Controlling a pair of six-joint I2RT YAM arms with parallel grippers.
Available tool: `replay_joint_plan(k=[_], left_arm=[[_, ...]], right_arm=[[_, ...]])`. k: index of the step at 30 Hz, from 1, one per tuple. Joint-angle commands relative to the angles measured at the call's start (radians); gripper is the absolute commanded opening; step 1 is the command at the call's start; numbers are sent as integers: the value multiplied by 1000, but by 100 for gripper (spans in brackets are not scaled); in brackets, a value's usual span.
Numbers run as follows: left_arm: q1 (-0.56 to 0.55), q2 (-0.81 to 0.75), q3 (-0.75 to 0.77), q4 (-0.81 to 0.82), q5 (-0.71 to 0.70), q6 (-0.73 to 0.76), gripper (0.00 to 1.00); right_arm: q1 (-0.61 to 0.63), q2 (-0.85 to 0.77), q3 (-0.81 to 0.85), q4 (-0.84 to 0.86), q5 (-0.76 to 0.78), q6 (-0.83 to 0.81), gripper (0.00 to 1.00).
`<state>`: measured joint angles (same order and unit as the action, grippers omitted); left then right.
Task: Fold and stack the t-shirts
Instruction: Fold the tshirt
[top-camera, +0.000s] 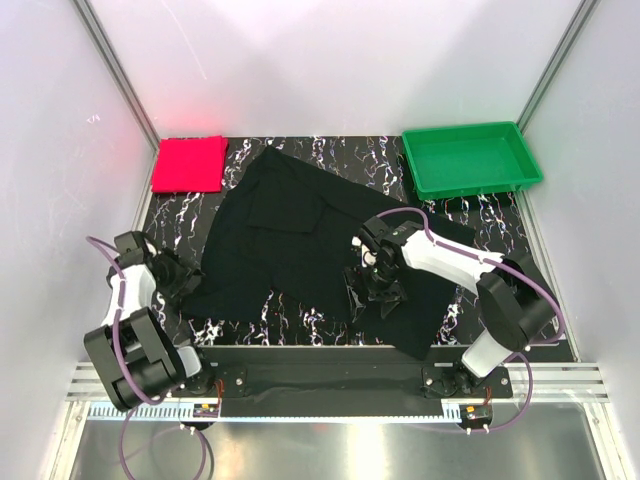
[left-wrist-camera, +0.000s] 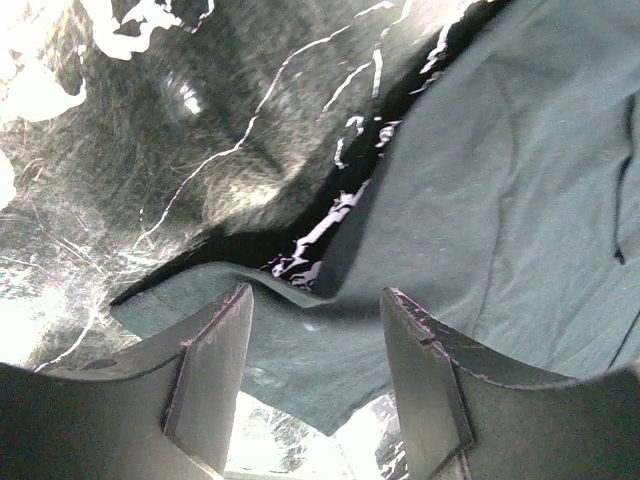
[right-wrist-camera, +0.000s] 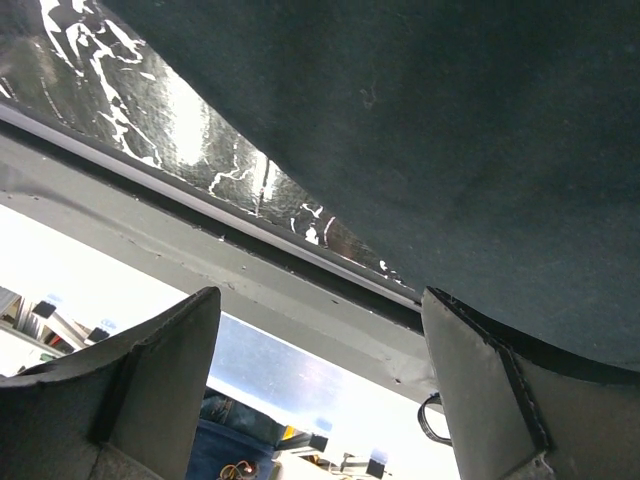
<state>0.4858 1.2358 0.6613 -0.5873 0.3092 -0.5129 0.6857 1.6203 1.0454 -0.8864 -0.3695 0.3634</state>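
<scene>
The black t-shirt (top-camera: 300, 235) lies spread and rumpled across the middle of the marbled table. The pinkish-red t-shirt (top-camera: 188, 164) lies folded at the back left corner. My left gripper (top-camera: 186, 281) is at the black shirt's near left corner. In the left wrist view it (left-wrist-camera: 315, 330) is open, and that corner of the cloth (left-wrist-camera: 330, 370) lies between the jaws. My right gripper (top-camera: 373, 286) is over the near right part of the black shirt. In the right wrist view it (right-wrist-camera: 320, 310) is open and empty, with the black cloth (right-wrist-camera: 450, 150) beyond the fingertips.
A rigid green tray (top-camera: 470, 160) stands at the back right corner. White walls close in the left, right and back. The table's metal front rail (right-wrist-camera: 250, 270) runs just past my right fingers. Purple cables loop beside both arm bases.
</scene>
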Motion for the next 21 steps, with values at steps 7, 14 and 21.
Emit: replay_joint_plan(k=[7,14,21], left_arm=[[4,-61,-26,-104,-180,-238,35],[7,-98,-104,-144,-231,-375,46],[7,-69,-88,-174,-346,-404,62]], right_arm=[[9,27,31,36,-77,-20,89],[9,47,12,61,-146,-44,89],[9,70,33,69,-192,-60,90]])
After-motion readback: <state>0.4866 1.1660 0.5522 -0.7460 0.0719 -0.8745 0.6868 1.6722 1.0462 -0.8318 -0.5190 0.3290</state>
